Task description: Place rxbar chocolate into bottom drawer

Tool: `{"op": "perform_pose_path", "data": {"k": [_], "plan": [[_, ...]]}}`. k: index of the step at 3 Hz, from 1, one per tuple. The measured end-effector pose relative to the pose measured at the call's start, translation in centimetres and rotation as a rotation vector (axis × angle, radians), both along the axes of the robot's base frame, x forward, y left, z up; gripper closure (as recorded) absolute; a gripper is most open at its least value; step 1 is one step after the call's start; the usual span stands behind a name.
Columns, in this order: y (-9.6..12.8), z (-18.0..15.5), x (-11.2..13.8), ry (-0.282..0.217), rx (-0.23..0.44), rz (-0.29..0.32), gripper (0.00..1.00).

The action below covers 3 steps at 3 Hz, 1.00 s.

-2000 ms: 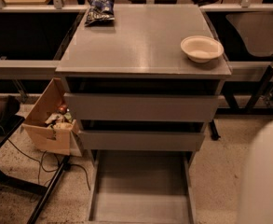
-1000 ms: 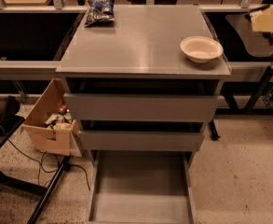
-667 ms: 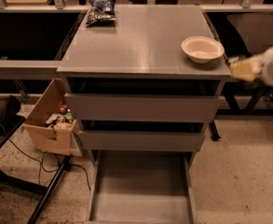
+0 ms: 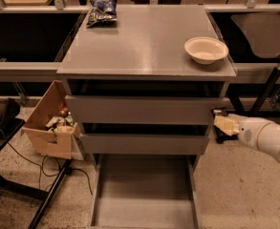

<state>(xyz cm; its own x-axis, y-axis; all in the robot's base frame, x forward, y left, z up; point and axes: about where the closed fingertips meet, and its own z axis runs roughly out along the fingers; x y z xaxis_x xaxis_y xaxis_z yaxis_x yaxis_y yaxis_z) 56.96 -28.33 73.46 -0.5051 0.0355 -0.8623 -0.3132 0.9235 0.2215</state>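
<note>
Gripper [image 4: 224,124] of mine hangs at the right side of the grey cabinet [image 4: 144,46], just beside its right edge and level with the gap between the two upper drawers. It is pale and yellowish at the tip, and my white arm [image 4: 268,136] reaches in behind it from the right edge of the scene. Whether the gripper is open or closed I cannot tell. I cannot make out the rxbar chocolate either; a small dark patch sits by the gripper's tip, but I cannot say what it is.

The bottom drawer [image 4: 144,190] is pulled out toward the near side, below and to the left of my gripper. It is a wide, shallow grey tray with low side walls, and its flat floor is in full view. Above it the middle drawer [image 4: 144,143] and the top drawer [image 4: 139,109] show plain flat fronts, each with a dark gap over it.

On the cabinet top a pale bowl [image 4: 206,49] stands upright near the right edge. A crinkled blue-and-white snack bag [image 4: 101,11] lies at the far left corner, well apart from the bowl.

Left of the cabinet, an open cardboard box [image 4: 46,128] sits on the speckled floor [image 4: 240,185], tilted, touching the cabinet's left side. Dark cables [image 4: 44,163] trail along the floor near it.
</note>
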Motion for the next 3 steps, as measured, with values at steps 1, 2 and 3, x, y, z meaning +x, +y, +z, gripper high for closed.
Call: {"op": "perform_pose_path", "data": {"k": [1,2,3], "plan": [[1.2,-5.8,1.7,-0.019,0.127,0.008,1.0],[1.8,-10.7,2.0,0.017,0.2,0.008,1.0],[2.1,-10.7,2.2,0.015,0.194,0.015,1.0]]}}
